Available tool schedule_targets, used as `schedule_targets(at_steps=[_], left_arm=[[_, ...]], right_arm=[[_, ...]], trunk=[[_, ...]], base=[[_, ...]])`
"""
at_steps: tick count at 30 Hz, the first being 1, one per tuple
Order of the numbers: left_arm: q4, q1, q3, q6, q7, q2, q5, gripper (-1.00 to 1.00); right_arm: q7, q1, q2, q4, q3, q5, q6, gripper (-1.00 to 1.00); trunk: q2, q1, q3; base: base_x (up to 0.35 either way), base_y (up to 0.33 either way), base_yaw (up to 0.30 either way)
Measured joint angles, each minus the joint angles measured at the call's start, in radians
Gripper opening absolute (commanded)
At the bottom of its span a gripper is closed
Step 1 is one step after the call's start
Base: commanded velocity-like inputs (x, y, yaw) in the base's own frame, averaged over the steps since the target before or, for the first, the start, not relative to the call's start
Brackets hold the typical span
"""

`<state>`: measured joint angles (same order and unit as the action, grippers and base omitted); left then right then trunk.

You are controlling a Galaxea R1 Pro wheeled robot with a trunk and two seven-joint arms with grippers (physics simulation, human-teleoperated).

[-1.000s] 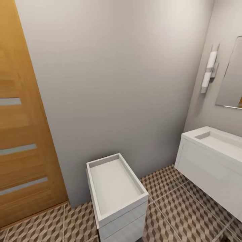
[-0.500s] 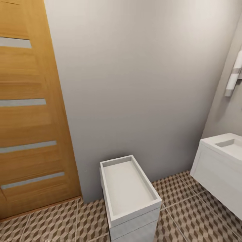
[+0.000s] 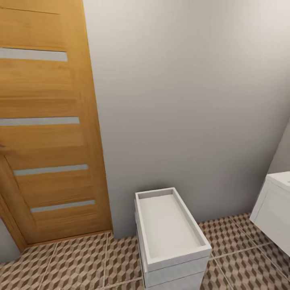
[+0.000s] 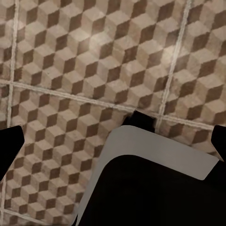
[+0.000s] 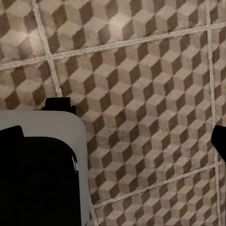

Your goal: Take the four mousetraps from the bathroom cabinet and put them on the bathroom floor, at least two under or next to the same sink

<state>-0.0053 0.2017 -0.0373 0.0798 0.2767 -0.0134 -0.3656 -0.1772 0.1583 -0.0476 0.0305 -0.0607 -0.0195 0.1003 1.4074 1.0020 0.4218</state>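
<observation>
The mousetraps and the cabinet are out of view. A corner of the white bathroom sink (image 3: 278,182), atop its wall-hung vanity, shows at the right edge of the head view. The cube-patterned bathroom floor (image 3: 76,262) runs along the bottom. In the left wrist view my left gripper (image 4: 113,146) hangs open over the tiles (image 4: 94,61), one dark fingertip at each side edge and nothing between them. My right gripper (image 5: 113,141) is likewise open and empty above the floor (image 5: 150,94).
A small white drawer unit (image 3: 171,237) with a tray-like top stands against the grey wall (image 3: 181,100). An orange-brown wooden door (image 3: 44,133) with grey strips closes the left side. My grey and black base (image 4: 150,188) shows under both wrist cameras.
The head camera has turned left: the door now takes up more of the picture, the drawer unit sits further right, and the sink has slid to the right edge.
</observation>
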Motion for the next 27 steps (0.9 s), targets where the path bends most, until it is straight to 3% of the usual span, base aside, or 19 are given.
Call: schedule_targets(at_steps=[27], left_arm=[[-0.003,0.0,-0.001,-0.003,0.002,0.003,0.003,1.0]], right_arm=[[0.0,0.0,0.0,0.0,-0.001,0.0,0.0,1.0]], trunk=[[0.0,0.0,0.0]], base=[[0.0,0.0,0.271]])
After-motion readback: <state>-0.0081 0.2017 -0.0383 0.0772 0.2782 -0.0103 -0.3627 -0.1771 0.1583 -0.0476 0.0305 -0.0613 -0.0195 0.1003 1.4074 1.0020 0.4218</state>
